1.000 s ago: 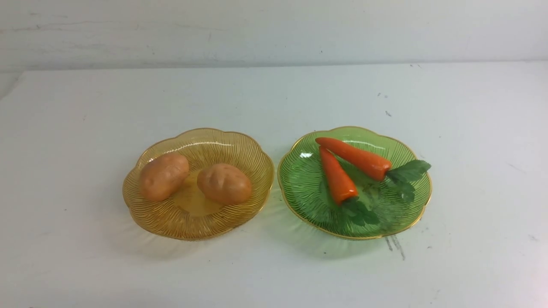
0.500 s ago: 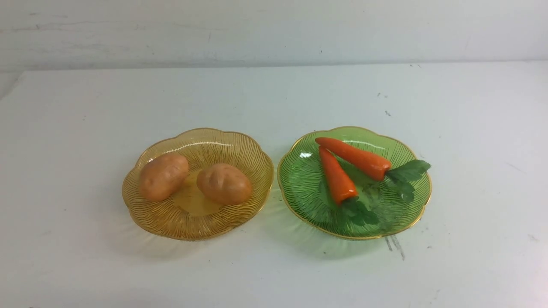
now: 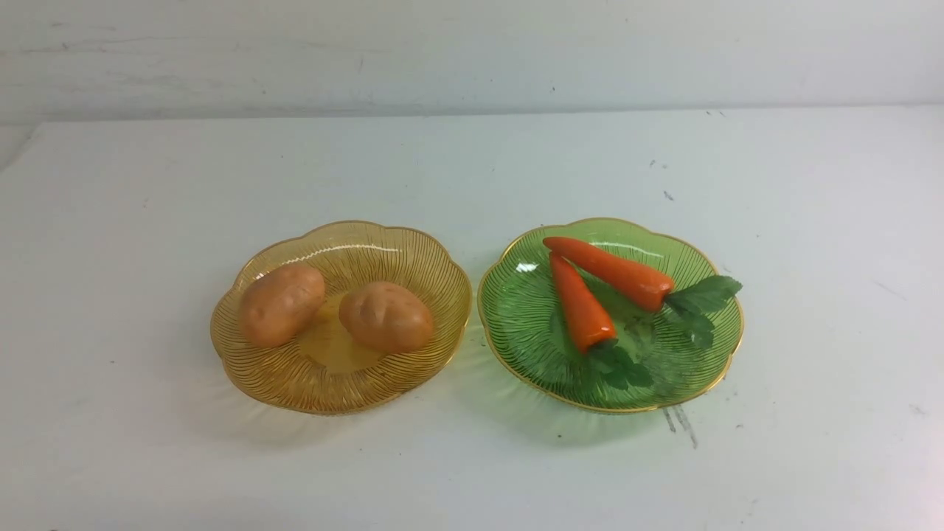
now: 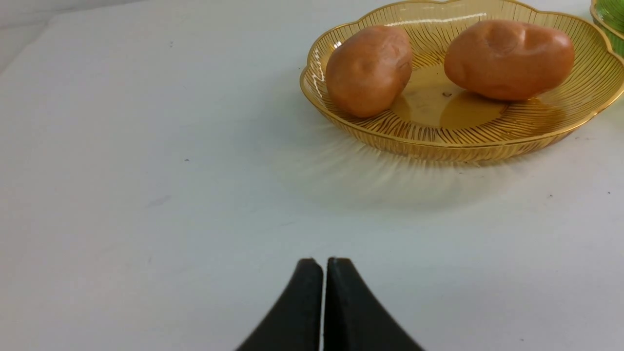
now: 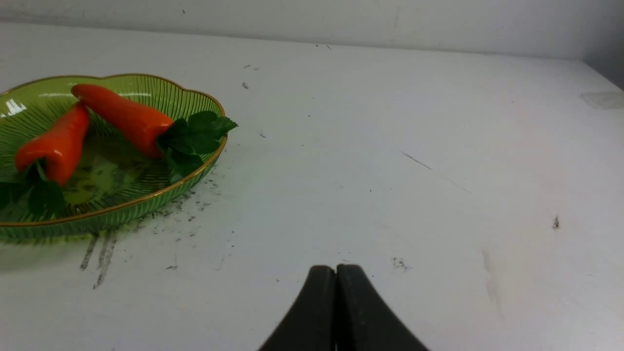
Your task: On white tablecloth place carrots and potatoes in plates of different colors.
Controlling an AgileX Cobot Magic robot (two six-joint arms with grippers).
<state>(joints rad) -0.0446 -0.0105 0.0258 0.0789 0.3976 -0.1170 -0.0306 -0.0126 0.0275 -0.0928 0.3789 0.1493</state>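
Two tan potatoes [image 3: 282,303] [image 3: 386,316] lie in the amber-yellow plate [image 3: 295,380] at centre left of the white tablecloth [image 3: 472,162]. Beside it, the green plate [image 3: 516,324] holds two orange carrots [image 3: 611,271] [image 3: 581,305], their pointed ends close together and their green tops toward the near right rim. Neither arm shows in the front view. In the left wrist view my left gripper [image 4: 324,263] is shut and empty over bare cloth, short of the yellow plate [image 4: 453,146] and potatoes [image 4: 369,69]. My right gripper [image 5: 335,269] is shut and empty, well apart from the green plate [image 5: 122,212].
Dark scuffs mark the cloth by the green plate's near rim [image 3: 682,424] and further back [image 3: 667,195]. A pale wall [image 3: 472,51] rises behind the table's far edge. The table's left far corner [image 3: 29,136] shows.
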